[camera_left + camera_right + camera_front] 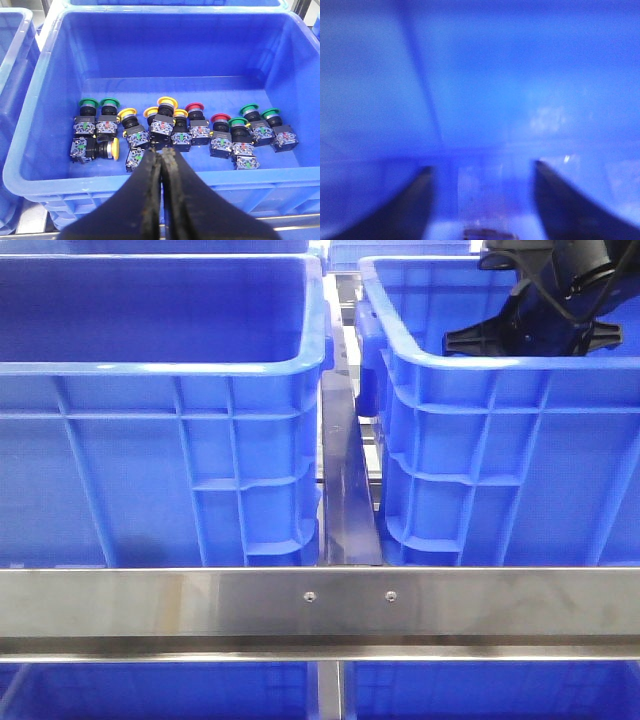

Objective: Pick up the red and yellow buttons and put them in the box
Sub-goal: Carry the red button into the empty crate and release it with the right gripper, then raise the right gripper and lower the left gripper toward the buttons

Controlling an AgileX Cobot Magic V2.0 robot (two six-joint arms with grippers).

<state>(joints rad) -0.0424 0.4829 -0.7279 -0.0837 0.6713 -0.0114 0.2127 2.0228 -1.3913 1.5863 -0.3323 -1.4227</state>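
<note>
Clearly the left gripper [161,159] is the arm nearer to the buttons: it hangs above the near rim of the crate [45,100], its fingers pressed together and holding nothing. The red buttons [195,107] and yellow buttons [128,112] lie on the crate floor just beyond the tips, mixed with green buttons [88,102] in a row running across the gripper's line. The right gripper [481,200] is spread wide inside the other crate [480,440]; view is blurred, so whether it touches anything I cannot tell.
</note>
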